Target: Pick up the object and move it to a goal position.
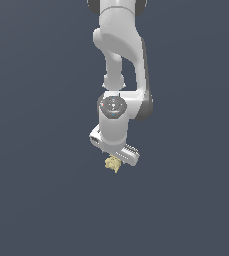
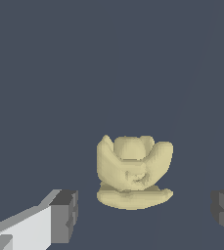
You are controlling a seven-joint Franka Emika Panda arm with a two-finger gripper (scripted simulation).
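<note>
In my wrist view, going left to right, I see one of my fingers (image 2: 64, 217) with its grey pad, then the lump (image 2: 133, 173), then my other grey pad at the far edge. My fingers are spread wide, with the pale yellow-beige lump sitting in the open space between them, touching neither pad; dark floor (image 2: 108, 63) shows on both sides of it. The lump is knobbly and folded, with rounded lobes above a flatter base. Nothing else lies near it, and nothing blocks either finger. In the exterior view my white arm (image 1: 118, 45) hangs down from above, and my gripper (image 1: 115, 159) sits just over the lump (image 1: 112, 164), which peeks out beneath the hand's lower edge.
</note>
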